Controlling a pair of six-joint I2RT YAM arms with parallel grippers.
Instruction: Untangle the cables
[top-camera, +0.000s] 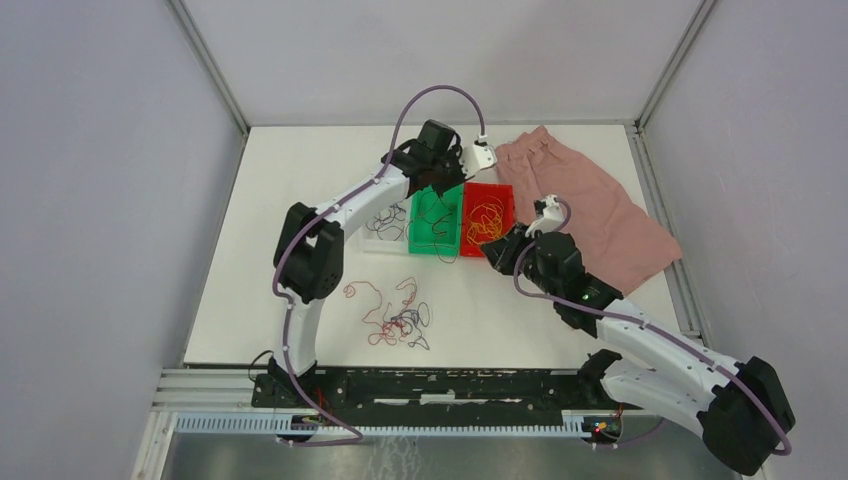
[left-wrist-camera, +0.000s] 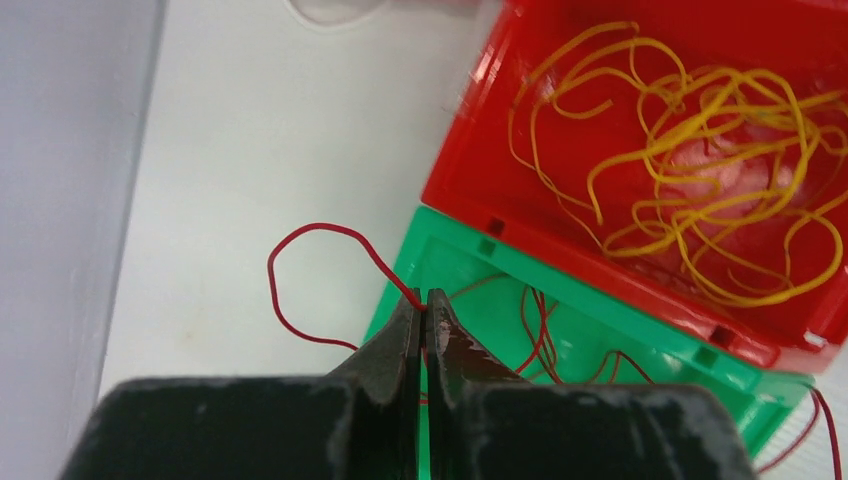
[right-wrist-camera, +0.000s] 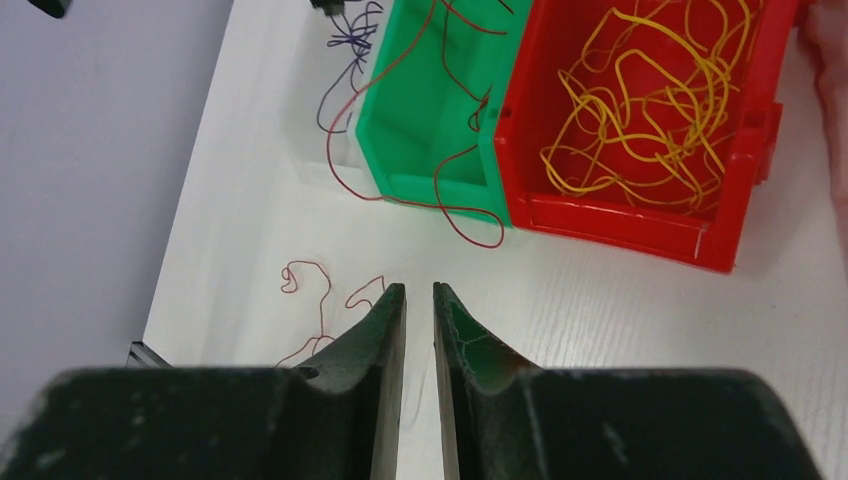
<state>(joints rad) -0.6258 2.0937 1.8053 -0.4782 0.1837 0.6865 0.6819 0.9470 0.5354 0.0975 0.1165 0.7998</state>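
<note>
Two bins touching side by side mid-worktop (top-camera: 250, 250): green bin (top-camera: 436, 228) left, red bin (top-camera: 489, 212) right, pink cloth (top-camera: 590, 205) spread just right of the red one. Cables by colour: yellow wires (left-wrist-camera: 690, 150) heaped in red bin; red wires (right-wrist-camera: 440, 180) in green bin, a few loops spilling over its near wall onto worktop; purple wires (right-wrist-camera: 352, 40) just left of green bin, seemingly in a clear tray (top-camera: 385, 240), edges hard to make out. Loose tangle (top-camera: 400, 322) of red and purple strands on bare worktop, nearer the arm bases, well apart from bins; one thin red strand (top-camera: 362, 292) lying just beside it on the left. Left arm (top-camera: 350, 200) stretched across to far end of green bin. Left jaws pressed together, pinching a red wire (left-wrist-camera: 318, 230) at the very tips, right over green bin's rim; wire looping out over worktop beside bin, free end hidden behind jaws. Right arm (top-camera: 650, 340) bent in from the right, wrist near front of red bin. Right jaws a narrow gap apart, nothing between them, hanging above worktop in front of bins, tips aimed at the seam between green and red. Part of a red strand on worktop just left of the tips in right wrist view; height above it unclear.
</note>
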